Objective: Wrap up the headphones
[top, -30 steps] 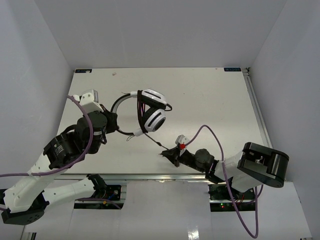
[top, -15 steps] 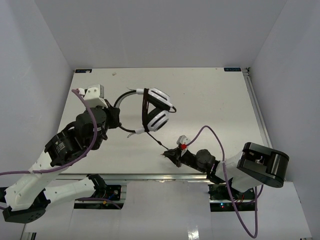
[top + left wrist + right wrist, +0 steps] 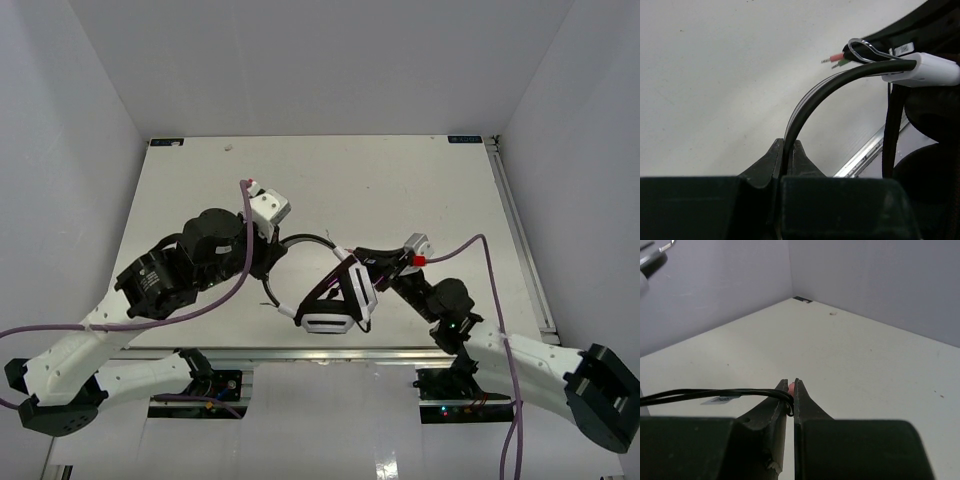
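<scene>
The headphones (image 3: 330,322) hang near the table's front edge, white cups with black cushions, one cup (image 3: 358,285) above the other. My left gripper (image 3: 272,262) is shut on the dark headband (image 3: 300,242). The left wrist view shows the band (image 3: 805,102) rising out of the closed jaws (image 3: 787,145) to a white slider (image 3: 935,70), with pink and green jack plugs (image 3: 835,59) beyond it. My right gripper (image 3: 352,252) sits just right of the cups, shut on the thin black cord (image 3: 690,394). A pink tip shows between its fingertips (image 3: 791,385).
The white table (image 3: 400,180) is walled on three sides. An aluminium rail (image 3: 280,352) runs along its near edge, also seen in the left wrist view as the rail (image 3: 865,150). Purple arm cables (image 3: 470,245) loop above both arms.
The left arm has carried the headphones from mid-table right and toward the near edge. The right arm has swung away from the near edge and now sits against the cups, cord still pinched.
</scene>
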You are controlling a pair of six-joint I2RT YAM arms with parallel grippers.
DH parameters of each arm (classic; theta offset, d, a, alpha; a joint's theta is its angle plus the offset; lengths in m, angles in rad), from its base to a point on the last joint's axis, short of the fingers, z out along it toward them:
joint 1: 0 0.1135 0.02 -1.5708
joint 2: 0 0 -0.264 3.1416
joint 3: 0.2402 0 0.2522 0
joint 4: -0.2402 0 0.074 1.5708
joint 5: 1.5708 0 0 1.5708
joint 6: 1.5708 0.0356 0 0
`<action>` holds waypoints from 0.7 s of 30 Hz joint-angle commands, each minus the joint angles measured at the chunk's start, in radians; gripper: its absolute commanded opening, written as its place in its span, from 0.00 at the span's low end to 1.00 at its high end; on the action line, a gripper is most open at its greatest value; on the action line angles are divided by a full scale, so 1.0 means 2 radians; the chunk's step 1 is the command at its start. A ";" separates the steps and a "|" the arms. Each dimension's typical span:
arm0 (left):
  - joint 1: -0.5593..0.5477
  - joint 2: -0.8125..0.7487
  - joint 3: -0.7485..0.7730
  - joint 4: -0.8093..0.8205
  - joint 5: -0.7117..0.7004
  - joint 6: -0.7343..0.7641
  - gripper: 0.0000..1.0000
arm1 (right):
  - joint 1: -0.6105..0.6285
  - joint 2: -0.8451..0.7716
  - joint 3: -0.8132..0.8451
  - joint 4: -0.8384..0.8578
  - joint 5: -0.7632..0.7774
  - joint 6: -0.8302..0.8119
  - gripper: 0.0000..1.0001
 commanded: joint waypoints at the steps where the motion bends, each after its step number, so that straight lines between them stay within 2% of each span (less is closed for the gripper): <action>1: 0.001 0.026 -0.004 0.007 -0.018 0.055 0.00 | -0.029 -0.039 0.098 -0.249 0.029 -0.010 0.08; 3: 0.001 0.043 -0.017 0.015 -0.043 0.080 0.00 | -0.040 -0.035 0.139 -0.346 0.021 -0.008 0.08; 5: 0.001 0.052 -0.040 0.038 -0.036 0.113 0.00 | -0.044 -0.021 0.167 -0.393 0.010 -0.013 0.08; 9: 0.001 0.051 -0.100 0.095 -0.030 0.187 0.00 | -0.054 0.004 0.206 -0.440 -0.009 -0.024 0.08; 11: 0.001 0.043 -0.126 0.126 -0.048 0.214 0.00 | -0.056 0.015 0.224 -0.463 -0.007 -0.029 0.08; 16: 0.024 0.065 -0.141 0.159 -0.086 0.253 0.00 | -0.064 0.038 0.251 -0.506 0.007 -0.049 0.08; 21: 0.082 0.102 -0.159 0.214 0.025 0.302 0.00 | -0.081 0.069 0.250 -0.510 0.019 -0.071 0.08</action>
